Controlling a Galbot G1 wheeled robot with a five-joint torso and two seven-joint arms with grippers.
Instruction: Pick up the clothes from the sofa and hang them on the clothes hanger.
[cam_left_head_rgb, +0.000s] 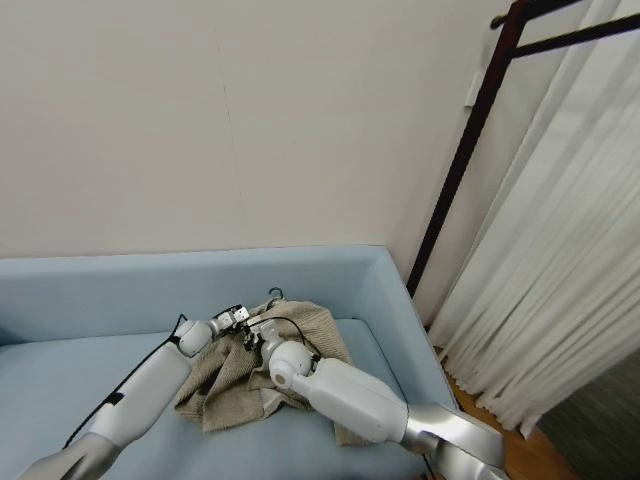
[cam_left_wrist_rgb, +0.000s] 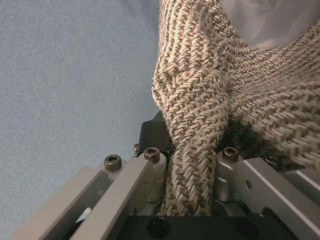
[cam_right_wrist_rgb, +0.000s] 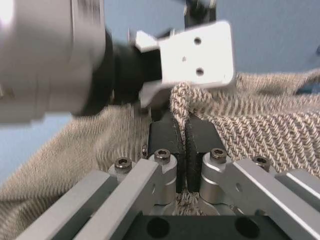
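Sweater lies crumpled on the sofa seat, near its right end. One rolled fold runs through my left gripper, jaws clamped on it. A second fold is pinched in my right gripper, jaws tight on the knit, just beside the left. Rack stands well apart.

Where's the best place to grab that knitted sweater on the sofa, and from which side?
Probably a raised fold of the sweater near its far edge, approached from the front of the sofa. The loose knit lies crumpled in thick ridges that fit between fingers; the left gripper and right gripper are each shut on one such ridge.
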